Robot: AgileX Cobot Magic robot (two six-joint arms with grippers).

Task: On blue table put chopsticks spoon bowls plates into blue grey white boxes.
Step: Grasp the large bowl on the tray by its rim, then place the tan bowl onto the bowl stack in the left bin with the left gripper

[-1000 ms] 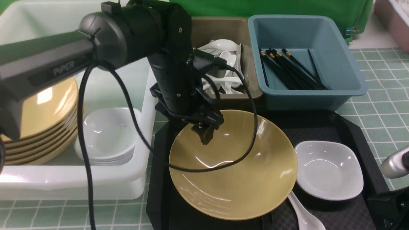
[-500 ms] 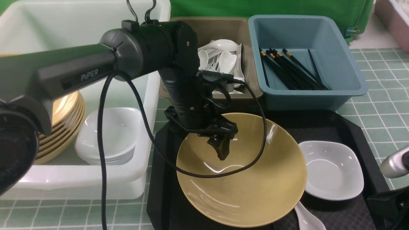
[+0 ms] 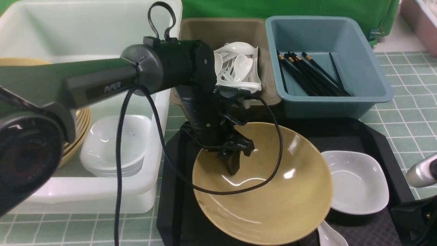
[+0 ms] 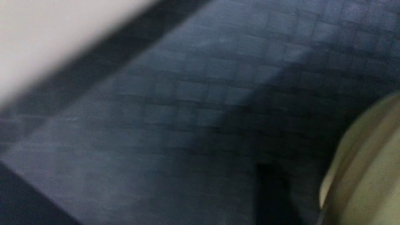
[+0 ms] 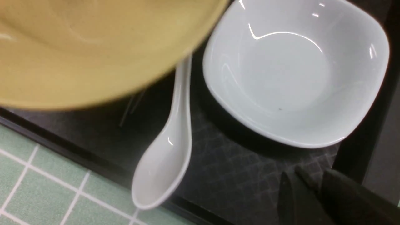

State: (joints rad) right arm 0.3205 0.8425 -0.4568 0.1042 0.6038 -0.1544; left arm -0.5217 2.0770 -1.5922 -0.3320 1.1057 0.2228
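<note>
The left arm had moved to the right, and the tan bowl (image 3: 273, 198) had slid with it and tipped, so its near rim now covered the handle of the spoon (image 5: 168, 150). The left gripper (image 3: 233, 164) was closing on the far-left rim, one finger inside. The tan bowl was on the black tray (image 3: 344, 136), beside the white plate (image 5: 297, 72). The right gripper (image 5: 304, 179) hung over the tray, jaws slightly apart, empty.

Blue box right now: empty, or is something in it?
Not empty. A bundle of black chopsticks lies on the floor of the blue box.
</note>
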